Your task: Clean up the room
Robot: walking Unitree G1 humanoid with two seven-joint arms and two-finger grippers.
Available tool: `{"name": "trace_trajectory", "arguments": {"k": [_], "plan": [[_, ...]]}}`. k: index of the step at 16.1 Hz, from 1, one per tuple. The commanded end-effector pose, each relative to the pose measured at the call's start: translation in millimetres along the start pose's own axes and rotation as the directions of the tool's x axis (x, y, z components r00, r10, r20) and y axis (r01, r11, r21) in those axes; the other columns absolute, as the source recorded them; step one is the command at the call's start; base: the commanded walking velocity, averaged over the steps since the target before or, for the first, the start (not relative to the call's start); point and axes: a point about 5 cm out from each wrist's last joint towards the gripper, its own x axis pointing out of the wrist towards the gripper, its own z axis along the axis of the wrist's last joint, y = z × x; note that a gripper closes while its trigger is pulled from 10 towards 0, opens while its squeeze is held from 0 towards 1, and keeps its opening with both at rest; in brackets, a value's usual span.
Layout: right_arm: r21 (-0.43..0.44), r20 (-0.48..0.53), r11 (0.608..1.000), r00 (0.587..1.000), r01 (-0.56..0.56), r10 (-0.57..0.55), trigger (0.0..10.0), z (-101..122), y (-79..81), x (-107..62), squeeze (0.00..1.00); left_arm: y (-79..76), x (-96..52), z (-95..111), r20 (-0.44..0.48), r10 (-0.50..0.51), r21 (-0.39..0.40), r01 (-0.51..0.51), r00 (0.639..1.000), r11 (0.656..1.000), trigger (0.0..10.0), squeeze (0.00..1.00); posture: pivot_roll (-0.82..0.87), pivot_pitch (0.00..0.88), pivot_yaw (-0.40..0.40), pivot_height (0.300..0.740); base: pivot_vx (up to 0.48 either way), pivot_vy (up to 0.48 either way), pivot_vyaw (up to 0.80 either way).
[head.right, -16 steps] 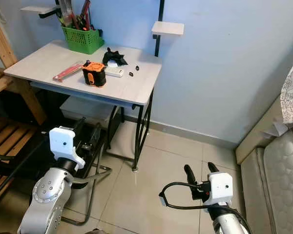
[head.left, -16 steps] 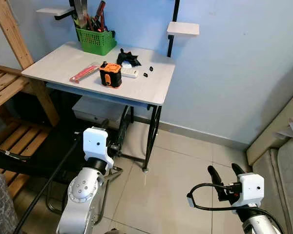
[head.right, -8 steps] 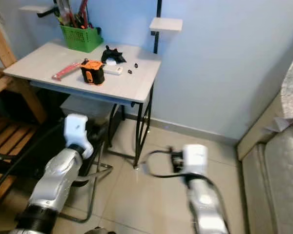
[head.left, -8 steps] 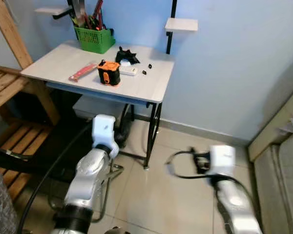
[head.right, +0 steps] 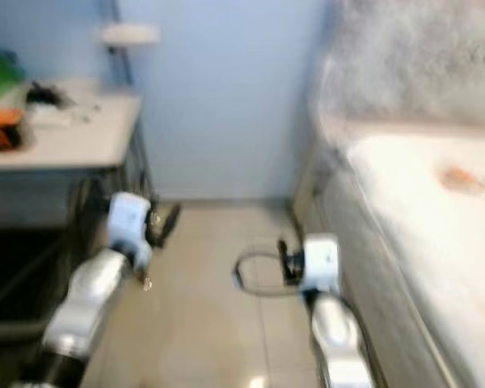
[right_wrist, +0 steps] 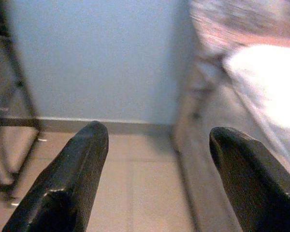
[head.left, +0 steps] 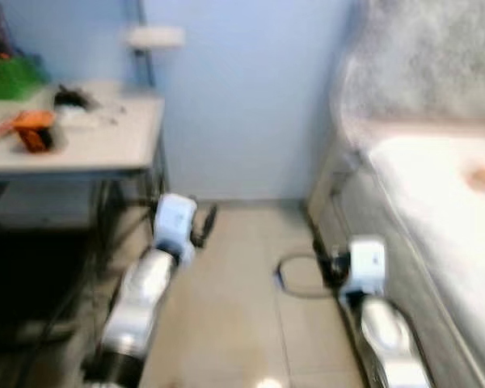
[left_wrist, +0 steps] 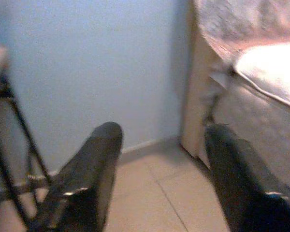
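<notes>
Room blurred throughout. Desk [head.left: 105, 145] stands left of the left gripper [left_wrist: 162, 169], carrying an orange item [head.left: 34, 129] and a green basket [head.left: 12, 77]. Bed [head.left: 436, 186] lies right of the right gripper [right_wrist: 157, 169], a small orange thing [head.left: 483, 175] on it. Both grippers held high over the tiled floor [head.left: 226, 307], fingers spread wide, holding nothing. Blue wall [head.left: 242, 89] ahead.
</notes>
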Motion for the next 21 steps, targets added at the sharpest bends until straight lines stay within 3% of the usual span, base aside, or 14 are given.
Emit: {"name": "trace_trajectory", "arguments": {"k": [1, 3, 4, 6, 7, 8, 9, 10, 11, 12, 17, 21], "plan": [[0.01, -0.004, 1.0, 1.0, 0.013, -0.013, 10.0, -3.5, -6.4, 0.3, 0.0, -0.2, 5.9, 7.3, 0.024, -0.014, 0.012, 0.014, 1.0, 1.0, 10.0, 1.0, 0.09, 0.0, -0.031, 0.74, 0.0, 0.0, -0.76], [0.027, 0.021, 0.998, 0.998, 0.062, -0.063, 10.0, -1.7, -5.6, 5.0, 0.0, 6.9, 15.0, 15.2, 0.052, -0.021, -0.008, 0.021, 0.998, 1.0, 10.0, 1.0, 0.08, 0.0, 0.001, 0.74, 0.0, 0.0, -0.77], [0.032, 0.037, 0.997, 0.997, 0.067, -0.068, 10.0, -0.6, -5.4, 5.3, 1.0, 10.4, 15.7, 15.9, 0.043, -0.023, 0.03, 0.022, 0.999, 0.999, 10.0, 1.0, 0.08, 0.0, 0.003, 0.74, 0.0, 0.0, -0.78], [0.004, 0.054, 0.997, 0.995, 0.081, -0.081, 10.0, 1.0, -8.7, 3.1, 1.0, 11.3, 14.2, 11.5, 0.02, -0.024, 0.016, 0.024, 1.0, 1.0, 10.0, 1.0, 0.08, 0.0, -0.011, 0.74, 0.0, 0.0, -0.79], [-0.03, 0.053, 0.997, 0.996, 0.073, -0.072, 10.0, 2.1, -9.1, 1.6, 1.0, 9.9, 12.9, 6.4, -0.012, -0.055, -0.03, 0.054, 0.998, 0.998, 10.0, 1.0, 0.07, 0.0, -0.017, 0.74, 0.48, 0.0, -0.77], [-0.042, 0.057, 0.997, 0.996, 0.069, -0.067, 10.0, 3.0, -8.5, 1.3, 1.0, 9.0, 12.1, 5.0, -0.01, -0.068, -0.031, 0.068, 0.998, 0.997, 10.0, 0.88, 0.07, 0.0, -0.019, 0.74, 0.48, 0.0, -0.76], [-0.017, 0.047, 0.998, 0.998, 0.053, -0.052, 10.0, 2.4, -6.8, 4.6, 1.0, 8.0, 12.1, 9.8, 0.045, -0.064, 0.01, 0.063, 0.997, 0.998, 10.0, 0.0, 0.07, 0.0, -0.019, 0.74, 0.0, 0.0, -0.78], [-0.009, 0.043, 0.999, 0.998, 0.042, -0.041, 10.0, 2.0, -5.4, 6.0, 1.0, 7.6, 12.6, 11.8, 0.064, -0.064, 0.022, 0.063, 0.996, 0.998, 10.0, 0.0, 0.07, 0.0, -0.018, 0.74, 0.0, 0.0, -0.78], [-0.023, 0.038, 0.999, 0.998, 0.042, -0.041, 10.0, 1.5, -4.7, 7.7, 0.83, 7.3, 13.7, 11.5, 0.056, -0.07, 0.028, 0.068, 0.996, 0.997, 10.0, 0.0, 0.08, 0.0, -0.02, 0.74, 0.0, 0.0, -0.79], [-0.032, 0.041, 0.999, 0.998, 0.04, -0.039, 10.0, 3.3, -2.9, 11.3, 0.0, 8.3, 16.7, 11.8, 0.038, -0.067, 0.034, 0.066, 0.997, 0.997, 10.0, 0.0, 0.08, 0.0, -0.02, 0.74, 0.0, 0.0, -0.79], [-0.015, 0.094, 0.997, 0.993, 0.073, -0.071, 10.0, 10.7, -9.0, 9.1, 0.0, 7.8, 12.6, 6.5, 0.045, -0.069, -0.026, 0.071, 0.997, 0.997, 10.0, 0.0, 0.07, 0.0, -0.022, 0.74, 0.0, 0.0, -0.77], [0.003, 0.053, 0.997, 0.995, 0.083, -0.083, 10.0, 1.3, -13.0, 5.4, 0.0, 23.4, 5.2, -0.1, 0.021, -0.06, -0.008, 0.06, 0.998, 0.998, 10.0, 0.0, 0.08, 0.0, -0.023, 0.74, 0.0, 0.218, -0.76]]}}
